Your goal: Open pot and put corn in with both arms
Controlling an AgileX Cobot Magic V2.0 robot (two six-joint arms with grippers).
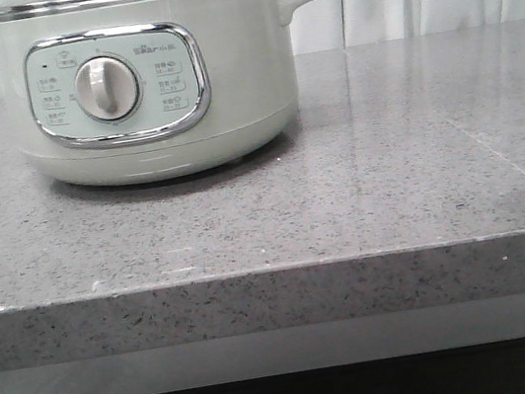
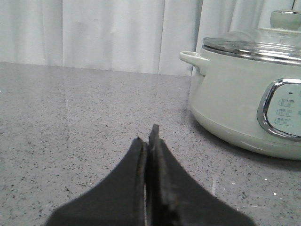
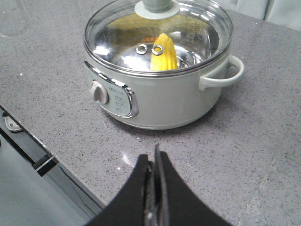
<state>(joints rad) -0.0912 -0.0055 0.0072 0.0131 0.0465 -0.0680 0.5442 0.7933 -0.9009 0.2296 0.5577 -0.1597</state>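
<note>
pot point(image 1: 145, 86) top cropped in front view, panel txt point(image 1: 168, 84) unreadable

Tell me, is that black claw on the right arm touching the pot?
Apart. In the right wrist view the right gripper, fingers pressed shut, hangs short of the pot, with bare grey countertop plainly between them.

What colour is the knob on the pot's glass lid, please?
Pale grey-green, matching the pot; the knob shows best in the right wrist view.

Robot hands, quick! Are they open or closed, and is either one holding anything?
Left hand: closed, holding nothing, low over the table.
Right hand: closed, holding nothing; the corn is already in the pot under the glass lid.
</note>
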